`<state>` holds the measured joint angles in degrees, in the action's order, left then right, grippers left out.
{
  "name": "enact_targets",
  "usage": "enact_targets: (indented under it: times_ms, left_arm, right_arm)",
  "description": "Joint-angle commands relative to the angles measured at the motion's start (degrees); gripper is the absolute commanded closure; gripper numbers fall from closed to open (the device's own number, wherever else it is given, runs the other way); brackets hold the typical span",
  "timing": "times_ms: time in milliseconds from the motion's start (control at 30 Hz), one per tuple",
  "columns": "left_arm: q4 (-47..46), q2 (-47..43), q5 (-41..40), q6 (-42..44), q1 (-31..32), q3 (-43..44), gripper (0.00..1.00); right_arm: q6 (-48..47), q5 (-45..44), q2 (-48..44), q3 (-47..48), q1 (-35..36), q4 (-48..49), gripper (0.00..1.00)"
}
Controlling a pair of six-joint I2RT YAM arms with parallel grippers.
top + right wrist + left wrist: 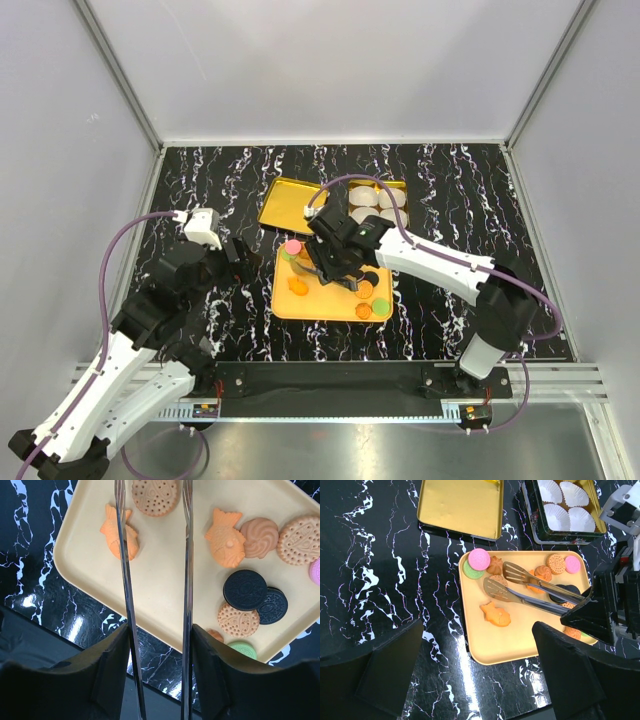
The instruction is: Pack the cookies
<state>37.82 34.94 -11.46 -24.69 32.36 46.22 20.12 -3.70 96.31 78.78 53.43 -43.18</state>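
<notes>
Several cookies lie on a flat yellow-orange tray: a pink disc, a green one, an orange fish shape, and black discs. My right gripper is shut on the handles of metal tongs. The tongs reach over the tray with their arms spread. A round orange cookie lies between the arms near their tips. My left gripper is open and empty above the table left of the tray. In the top view the right gripper is over the tray and the left gripper is left of it.
A dark tin holding white pleated paper cups stands behind the tray on the right. Its gold lid lies upside down to the left of the tin. The table is black marble with white veins.
</notes>
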Motion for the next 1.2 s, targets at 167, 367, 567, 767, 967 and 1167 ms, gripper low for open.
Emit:
enact_targets:
  times_ms: [167,367,567,767,967,1167]
  left_arm:
    - [-1.7,-0.7,-0.5,0.1,0.2,-0.3,0.01]
    - [-1.8,-0.8,-0.2,0.1,0.2,-0.3,0.01]
    - [-1.7,-1.1,-0.3,0.2,0.2,-0.5,0.01]
    - [-1.7,-1.3,-0.2,0.2,0.2,-0.4,0.01]
    - [-1.7,-1.2,-0.1,0.0,0.2,-0.5,0.01]
    - [-1.5,-1.5,-0.4,0.1,0.2,-0.5,0.01]
  right_arm:
    - [-1.2,-3.2,1.4,3.6,1.0,-1.6,0.43]
    - [-1.6,-3.2,2.2,4.5,1.0,-2.8,0.43]
    - [-1.5,-2.7,2.4,5.1,1.6,-3.1,0.42]
    - [-1.8,-3.4,2.7,4.8,1.6,-3.8,0.43]
    - [-1.9,-1.8,2.6,5.2,1.7,-3.7,0.44]
    - [-1.5,-1.3,1.7,4.7,1.6,-3.8,0.44]
